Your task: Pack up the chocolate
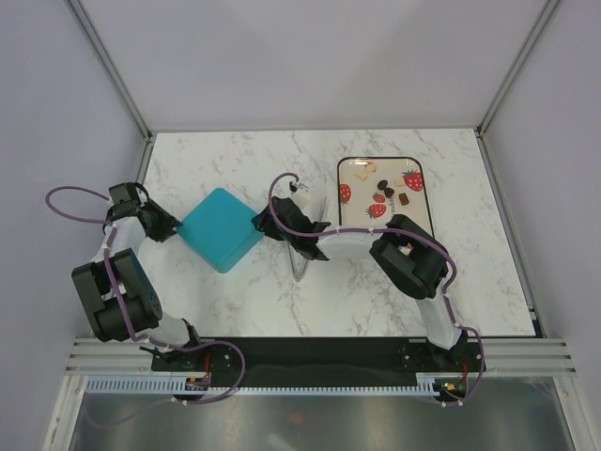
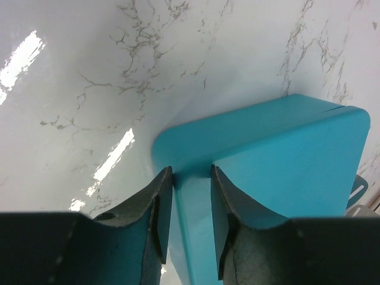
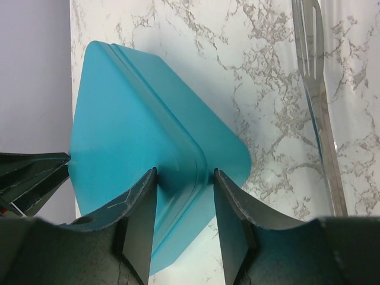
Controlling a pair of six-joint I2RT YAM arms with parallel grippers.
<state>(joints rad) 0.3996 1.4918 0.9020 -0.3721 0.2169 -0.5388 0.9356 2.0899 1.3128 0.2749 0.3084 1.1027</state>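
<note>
Top external: box (image 1: pixel 221 228) held at both sides.
Your left end effector (image 1: pixel 177 230) and right end effector (image 1: pixel 263 224) each clamp a corner; chocolate (image 1: pixel 385 194) on far-right tray (image 1: pixel 424 202).

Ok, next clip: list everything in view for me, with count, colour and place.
chocolate: about six pieces, dark brown and cream, on the tray
tray: one, white with red strawberry prints, far right of the table
teal box: one, lid on, centre-left, between the grippers
tongs: one, silver, lying right of the box
table: one, white marble
left gripper: one, black, closed on the box's left corner
right gripper: one, black, closed on the box's right corner
</note>
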